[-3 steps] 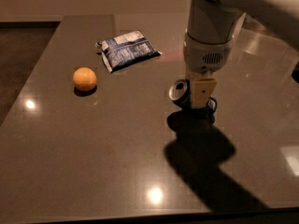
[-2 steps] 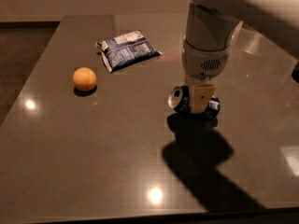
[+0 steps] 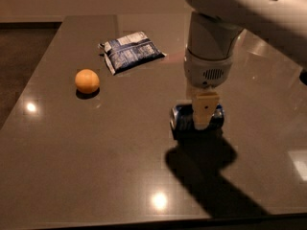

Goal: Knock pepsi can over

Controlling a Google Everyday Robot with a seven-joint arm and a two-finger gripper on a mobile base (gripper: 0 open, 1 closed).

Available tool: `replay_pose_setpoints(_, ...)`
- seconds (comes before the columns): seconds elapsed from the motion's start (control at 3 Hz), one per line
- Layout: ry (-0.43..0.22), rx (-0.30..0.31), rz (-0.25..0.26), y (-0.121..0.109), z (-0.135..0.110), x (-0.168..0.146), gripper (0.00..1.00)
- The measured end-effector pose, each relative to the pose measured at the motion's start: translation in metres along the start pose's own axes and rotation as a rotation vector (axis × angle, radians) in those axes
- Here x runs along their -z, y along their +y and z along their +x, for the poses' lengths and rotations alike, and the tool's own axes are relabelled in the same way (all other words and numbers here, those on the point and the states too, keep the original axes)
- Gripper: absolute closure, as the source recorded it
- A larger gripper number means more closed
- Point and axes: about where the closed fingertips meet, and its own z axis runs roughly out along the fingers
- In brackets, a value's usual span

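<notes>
Counter (image 3: 96, 166): dark, glossy slab with small bright light spots reflected in its near and left parts.
Shadow (image 3: 206, 169): a broad dark patch on the counter, running from the can toward the near right edge.
Pepsi can (image 3: 181, 122): lies on its side on the counter, right of centre, silver end facing left, blue body running right. What it contains cannot be told.
Pincer (image 3: 203, 121): tan, pointing straight down, right in front of the can's middle and hiding that part. How far it is open, and whether it has hold of the can, cannot be told.
Arm (image 3: 208, 47): a thick white column rising from the pincer and out at the upper right.
Orange ball (image 3: 87, 80): left of the can and well apart from it.
Snack bag (image 3: 130, 51): blue and white, flat, beyond the ball.
Room: dark floor (image 3: 19, 51) at left, pale wall (image 3: 72, 1) behind.
</notes>
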Motion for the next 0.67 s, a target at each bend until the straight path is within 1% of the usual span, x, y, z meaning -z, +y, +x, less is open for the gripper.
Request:
replay_pose_setpoints(0.33,-0.008,0.000,0.012,-0.0023,-0.0019,-0.0004,0.00)
replay_pose_setpoints(0.67,-0.008,0.000,0.012,-0.0023,-0.0019,-0.0004,0.00)
